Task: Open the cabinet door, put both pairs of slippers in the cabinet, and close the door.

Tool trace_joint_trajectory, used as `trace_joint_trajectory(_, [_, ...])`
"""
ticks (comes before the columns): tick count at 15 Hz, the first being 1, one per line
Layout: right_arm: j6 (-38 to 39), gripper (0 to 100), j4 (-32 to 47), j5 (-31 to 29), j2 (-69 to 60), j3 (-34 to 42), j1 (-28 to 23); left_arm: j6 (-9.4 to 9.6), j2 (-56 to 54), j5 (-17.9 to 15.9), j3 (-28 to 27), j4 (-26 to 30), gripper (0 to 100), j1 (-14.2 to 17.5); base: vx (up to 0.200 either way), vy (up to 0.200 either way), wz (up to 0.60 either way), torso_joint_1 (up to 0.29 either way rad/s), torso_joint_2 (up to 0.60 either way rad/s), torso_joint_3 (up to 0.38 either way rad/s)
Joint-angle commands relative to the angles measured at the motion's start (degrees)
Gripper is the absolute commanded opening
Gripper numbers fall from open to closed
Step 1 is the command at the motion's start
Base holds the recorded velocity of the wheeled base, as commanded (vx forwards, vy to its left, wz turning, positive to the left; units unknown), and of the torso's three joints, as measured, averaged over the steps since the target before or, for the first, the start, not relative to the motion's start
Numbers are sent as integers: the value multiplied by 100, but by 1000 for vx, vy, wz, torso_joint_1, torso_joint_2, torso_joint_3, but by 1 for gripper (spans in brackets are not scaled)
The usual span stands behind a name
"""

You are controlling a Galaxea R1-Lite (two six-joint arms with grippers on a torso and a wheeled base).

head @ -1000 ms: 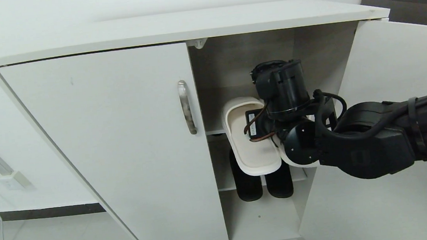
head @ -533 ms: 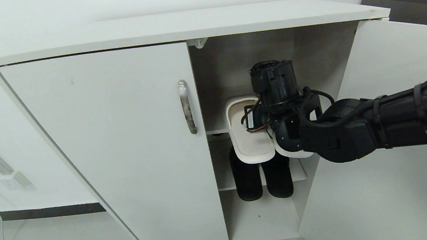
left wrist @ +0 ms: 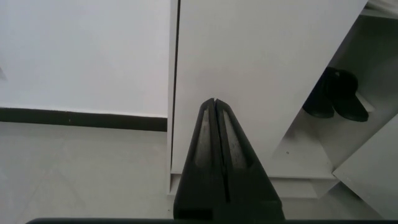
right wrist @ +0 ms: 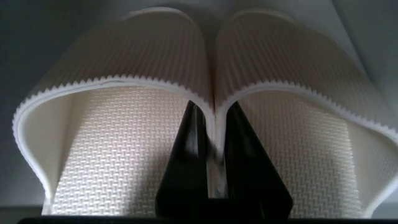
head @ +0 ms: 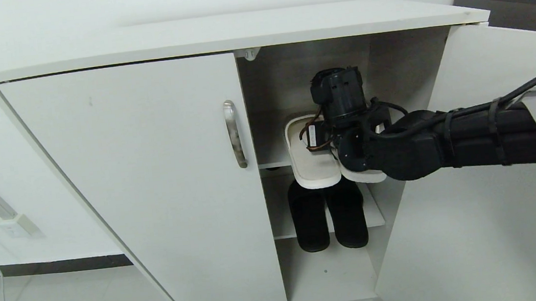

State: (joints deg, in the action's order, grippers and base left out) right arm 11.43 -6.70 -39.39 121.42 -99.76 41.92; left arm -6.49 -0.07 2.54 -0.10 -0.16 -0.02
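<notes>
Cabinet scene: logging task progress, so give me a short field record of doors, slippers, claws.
left door: white cabinet's left door, shut
right door: white right door, open
black pair: black slide slippers on lower shelf, heels overhanging
white pair: white ribbed foam slippers at upper shelf level
right claw: shut on the white pair's inner edges
left claw: shut, empty, outside the cabinet

Black slippers [head: 328,218] side by side on cabinet's [head: 217,32] lower shelf [head: 376,216]
</notes>
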Motion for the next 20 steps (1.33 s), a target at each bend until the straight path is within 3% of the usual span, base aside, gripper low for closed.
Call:
trace_joint_trajectory(1, [-62,0,20,10,128,-237,-44,-2,7,1,1,-2,0,2,0,0,0,0,0,0])
trace_joint_trajectory(11, [-265,0,354,107,435,-1099,-185,-11,7,1,1,-2,0,2,0,0,0,0,0,0])
trace_joint_trajectory(20, [-238,0,398,107,541,-1134,-185,-11,7,10,1,-2,0,2,0,0,0,0,0,0])
